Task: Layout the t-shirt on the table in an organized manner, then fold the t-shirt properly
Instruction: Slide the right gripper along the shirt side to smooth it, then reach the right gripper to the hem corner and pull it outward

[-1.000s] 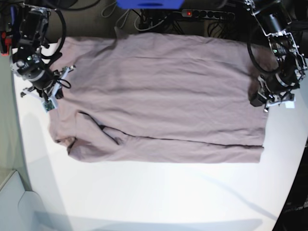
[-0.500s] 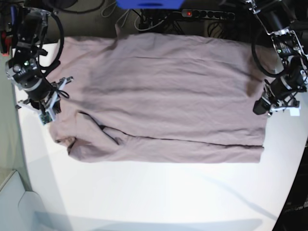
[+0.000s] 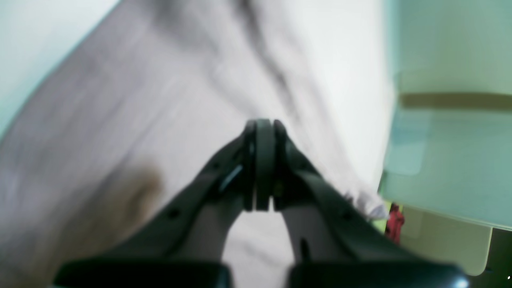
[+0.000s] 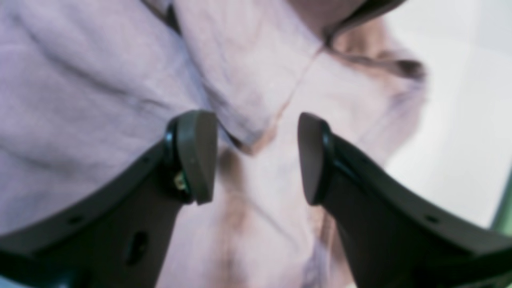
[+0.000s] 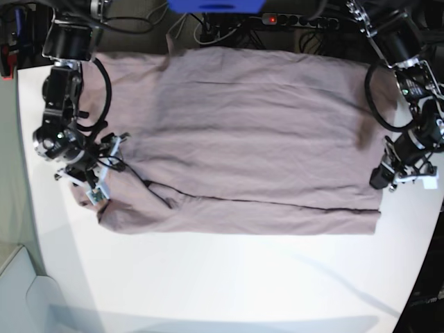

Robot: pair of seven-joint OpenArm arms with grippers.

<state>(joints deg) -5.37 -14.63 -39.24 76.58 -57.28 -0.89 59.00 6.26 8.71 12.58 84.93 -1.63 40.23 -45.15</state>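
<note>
- t-shirt [image 5: 243,139] lies spread flat across the table [image 5: 229,284], long side running left to right in the base view, top edge near the table's far edge, bare white table in front of it
- a fold crease runs along the shirt's lower part; lower-left corner of the shirt is bunched and folded over
- right gripper [image 4: 256,158] sits at the shirt's left end in the base view [image 5: 94,184], just above the bunched corner; jaws apart, nothing between them, rumpled fabric and a seam below the gap
- left gripper [image 3: 260,164] is at the shirt's right end in the base view [image 5: 395,173], by the right edge of the cloth; fingers pressed together, no fabric seen pinched between them
- left wrist view is blurred; shirt fabric stretches away beneath the closed fingertips
- power strip [image 5: 291,21] with a red light sits beyond the shirt's top edge
</note>
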